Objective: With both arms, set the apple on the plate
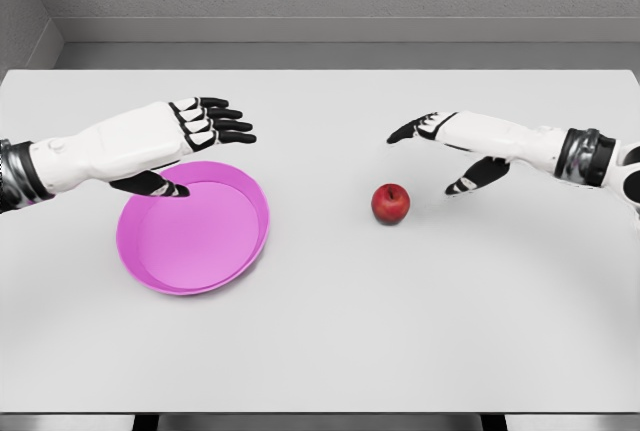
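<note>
Apple (pixel 391 203), round and glossy red, sits on the smooth bench (pixel 400 331) beside a shallow pink plate (pixel 160 276); left robot hand (pixel 205 129) and right robot hand (pixel 445 141) hover, fingers spread, empty.

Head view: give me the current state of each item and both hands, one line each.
apple: upright on the table, free, not on the plate.
plate: empty, on the table left of the apple.
left hand: open, fingers spread, above the plate's far rim, holding nothing.
right hand: open, above and right of the apple, not touching it.
table: carries both items.
</note>
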Controlling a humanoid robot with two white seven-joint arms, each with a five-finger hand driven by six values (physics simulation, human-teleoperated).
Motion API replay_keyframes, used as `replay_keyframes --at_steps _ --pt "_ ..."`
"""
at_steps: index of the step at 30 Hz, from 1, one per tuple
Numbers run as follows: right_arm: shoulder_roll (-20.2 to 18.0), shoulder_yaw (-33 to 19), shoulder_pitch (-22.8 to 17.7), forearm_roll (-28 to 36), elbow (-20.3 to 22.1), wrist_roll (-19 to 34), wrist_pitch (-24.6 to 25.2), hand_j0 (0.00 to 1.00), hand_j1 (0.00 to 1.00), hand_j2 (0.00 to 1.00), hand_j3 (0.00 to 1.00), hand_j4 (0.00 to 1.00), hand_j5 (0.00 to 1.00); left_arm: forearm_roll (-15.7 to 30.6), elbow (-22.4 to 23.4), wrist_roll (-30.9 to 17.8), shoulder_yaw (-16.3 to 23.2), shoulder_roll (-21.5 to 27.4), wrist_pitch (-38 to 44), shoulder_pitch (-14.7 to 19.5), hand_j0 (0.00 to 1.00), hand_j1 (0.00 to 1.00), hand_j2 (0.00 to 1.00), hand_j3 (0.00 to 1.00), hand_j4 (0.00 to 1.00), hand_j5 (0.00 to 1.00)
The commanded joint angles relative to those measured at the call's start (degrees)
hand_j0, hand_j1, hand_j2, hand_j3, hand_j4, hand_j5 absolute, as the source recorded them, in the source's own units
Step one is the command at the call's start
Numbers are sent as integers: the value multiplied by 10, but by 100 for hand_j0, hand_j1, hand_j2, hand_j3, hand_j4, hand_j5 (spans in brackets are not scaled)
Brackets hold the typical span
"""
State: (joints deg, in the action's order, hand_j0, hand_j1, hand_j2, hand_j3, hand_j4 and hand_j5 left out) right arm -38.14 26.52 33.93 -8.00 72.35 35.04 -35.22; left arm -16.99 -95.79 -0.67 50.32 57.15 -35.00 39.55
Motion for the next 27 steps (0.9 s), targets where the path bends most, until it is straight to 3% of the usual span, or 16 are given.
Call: replay_keyframes --at_steps 1,4,6,7,9,12,14,15,17,23,27 --pt "-26 -140 -2 5 -72 0 2 100 100 100 100 100 100 4 1 0 6 -34 0 1 100 100 100 100 100 100" --pt "-50 -161 -4 5 -85 0 2 100 100 100 100 100 100 6 33 0 72 -123 0 65 100 100 100 100 100 100" --pt "-49 -158 -4 4 -80 0 2 100 100 100 100 100 100 9 90 -3 76 -178 0 88 100 100 100 100 100 100" --pt "-47 -154 -3 5 -78 0 2 100 100 100 100 100 100 6 94 -7 77 -191 0 91 100 100 100 100 100 100" --pt "-47 -153 -15 4 -56 0 2 100 100 100 100 100 100 11 102 -112 91 -249 0 117 100 100 100 100 100 100" --pt "-48 -98 -12 3 -28 0 2 100 100 100 100 100 100 11 119 -119 122 -255 0 154 100 100 100 100 100 100" --pt "-48 -75 -8 0 -22 0 2 100 100 100 100 100 100 9 116 -173 166 -264 0 187 99 99 99 99 99 99" --pt "-49 -75 -4 0 -22 0 2 100 100 100 100 100 100 7 118 -203 167 -291 0 190 96 96 96 96 96 96" --pt "-49 -75 1 -1 -23 0 2 100 100 100 100 100 100 8 124 -202 167 -300 0 194 86 86 86 86 86 86" --pt "-49 -75 -6 -4 -32 0 2 100 100 100 100 100 100 11 133 -202 182 -327 41 203 98 98 98 98 98 98" --pt "-77 -78 -6 -4 -48 0 2 100 100 100 100 100 100 6 198 -201 182 -355 68 207 98 98 98 98 98 98"
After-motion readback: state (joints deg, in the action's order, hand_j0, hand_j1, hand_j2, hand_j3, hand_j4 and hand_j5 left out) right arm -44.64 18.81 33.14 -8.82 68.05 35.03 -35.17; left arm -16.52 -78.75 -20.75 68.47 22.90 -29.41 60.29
